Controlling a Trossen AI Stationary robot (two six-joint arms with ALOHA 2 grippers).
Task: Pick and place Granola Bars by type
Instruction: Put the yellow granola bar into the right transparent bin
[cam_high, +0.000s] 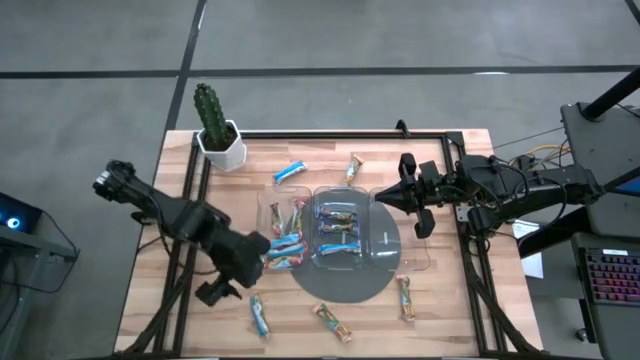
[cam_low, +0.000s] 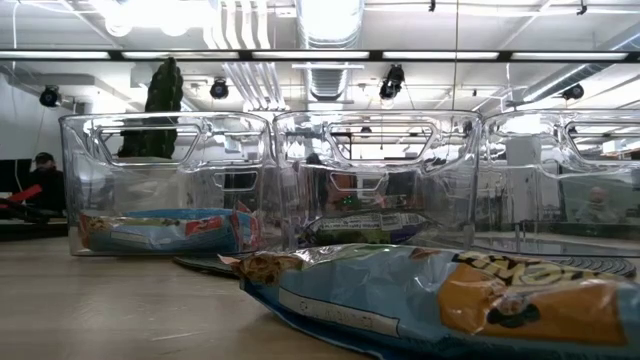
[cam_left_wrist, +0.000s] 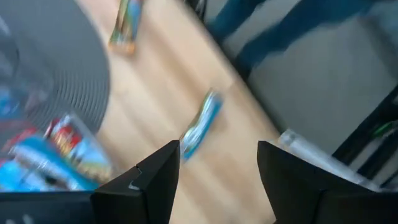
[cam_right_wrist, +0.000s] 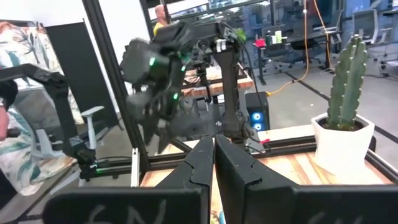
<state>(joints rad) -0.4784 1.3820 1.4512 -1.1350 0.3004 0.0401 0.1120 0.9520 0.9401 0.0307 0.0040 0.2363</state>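
Left gripper (cam_high: 262, 250) hangs at the near-left corner of the clear compartment tray (cam_high: 415, 262), its fingers (cam_left_wrist: 158, 177) spread apart with nothing between them. Right gripper (cam_high: 383, 197) sits at the tray's far-right corner, its two fingers (cam_right_wrist: 202, 163) pressed together and empty.

Around the tray, which rests partly on a round grey mat (cam_high: 345, 288), the Granola Bars (cam_high: 338, 222) lie scattered. Several blue and multicoloured ones fill the tray's left and middle compartments; its right compartment looks bare. A blue bar (cam_high: 289, 173) and a brownish one (cam_high: 354, 168) lie on the wood beyond the tray's far side. Three more lie on the near side of the tray: a blue one (cam_high: 260, 315), a gold one (cam_high: 334, 322) and another gold one (cam_high: 405, 297) just off the mat. A potted cactus (cam_high: 215, 125) stands well apart from the tray, at the table's far-left corner.

Seen from above, the left arm reaches in diagonally from the tray's left, its wrist bent down toward the tray corner. The right arm stretches in level from the tray's right.
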